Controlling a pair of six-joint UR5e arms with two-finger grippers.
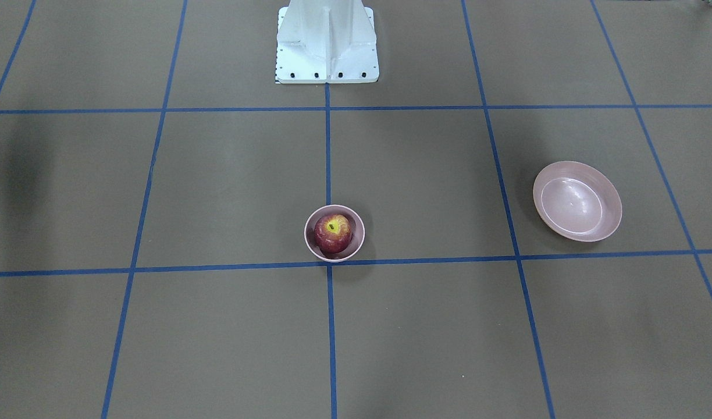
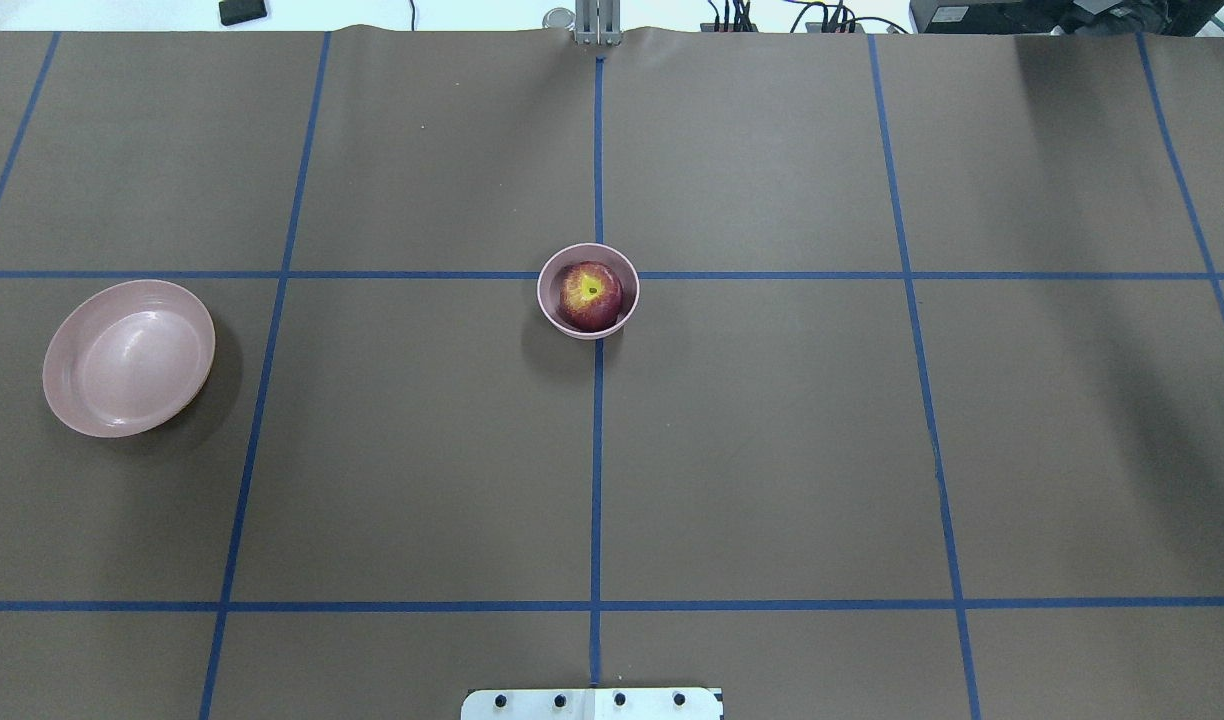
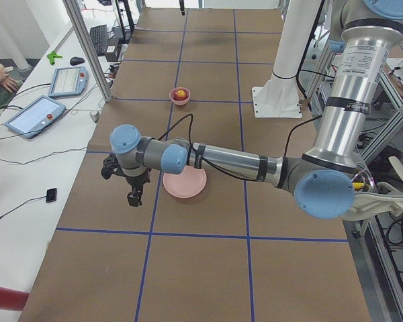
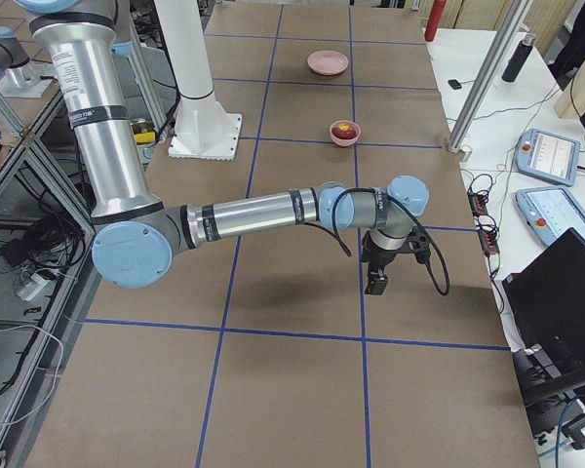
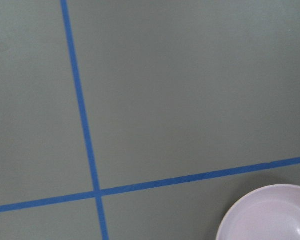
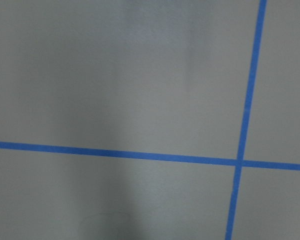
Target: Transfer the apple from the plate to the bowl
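The dark red apple (image 1: 333, 231) (image 2: 589, 295) sits stem hollow up inside the small deep pink bowl (image 1: 307, 240) (image 2: 545, 300) at the table's middle, on the centre tape line. The wide shallow pink plate (image 1: 577, 201) (image 2: 129, 357) lies empty on my left side; its rim also shows in the left wrist view (image 5: 270, 215). My left gripper (image 3: 133, 199) hangs beside the plate, near the table's outer edge. My right gripper (image 4: 376, 284) hangs over bare table far from the bowl. I cannot tell whether either is open or shut.
The white robot base (image 1: 327, 46) (image 2: 592, 703) stands at the table's near-robot edge. Blue tape lines grid the brown table. Operator tablets (image 3: 37, 114) (image 4: 551, 151) and aluminium posts (image 3: 87, 47) stand along the far side.
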